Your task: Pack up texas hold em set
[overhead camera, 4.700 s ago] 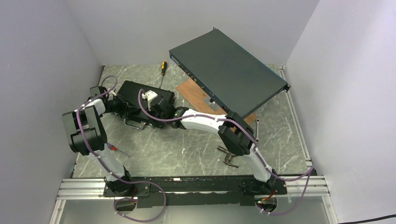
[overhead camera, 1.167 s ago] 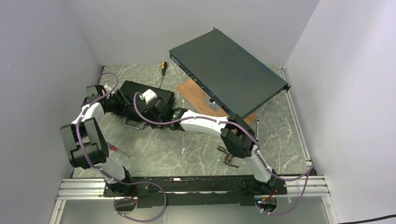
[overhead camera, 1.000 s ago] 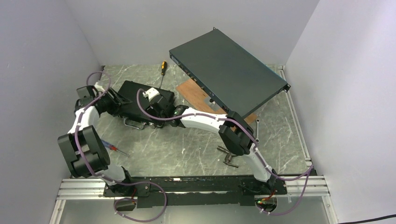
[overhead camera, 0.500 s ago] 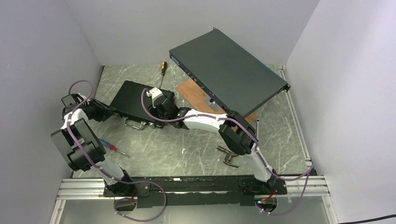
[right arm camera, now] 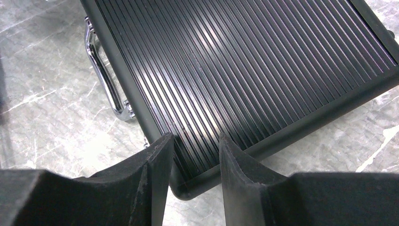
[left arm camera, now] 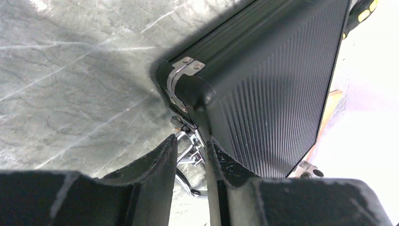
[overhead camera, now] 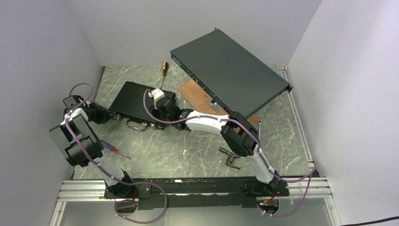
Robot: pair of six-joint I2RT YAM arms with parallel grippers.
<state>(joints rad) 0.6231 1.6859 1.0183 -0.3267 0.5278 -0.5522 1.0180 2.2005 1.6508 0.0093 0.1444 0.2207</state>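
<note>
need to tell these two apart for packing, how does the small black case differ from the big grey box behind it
The black case is much smaller than the grey box. The case has a ribbed lid and a chrome handle; the box's top is smooth. The case lies flat on the table; the box looks tilted over a wooden board. Both are flat, dark rectangles.

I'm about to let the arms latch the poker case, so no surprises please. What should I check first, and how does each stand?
1. Briefcase lid down: ok, closed flat.
2. Left gripper at the silver latch: ok, fingertips flank it.
3. Left grip on that latch: cannot tell.
4. Right gripper free: ok, jaws apart over a lid corner, holding nothing.
5. Latches fastened: cannot tell.
6. Handle unobstructed: ok.
</note>
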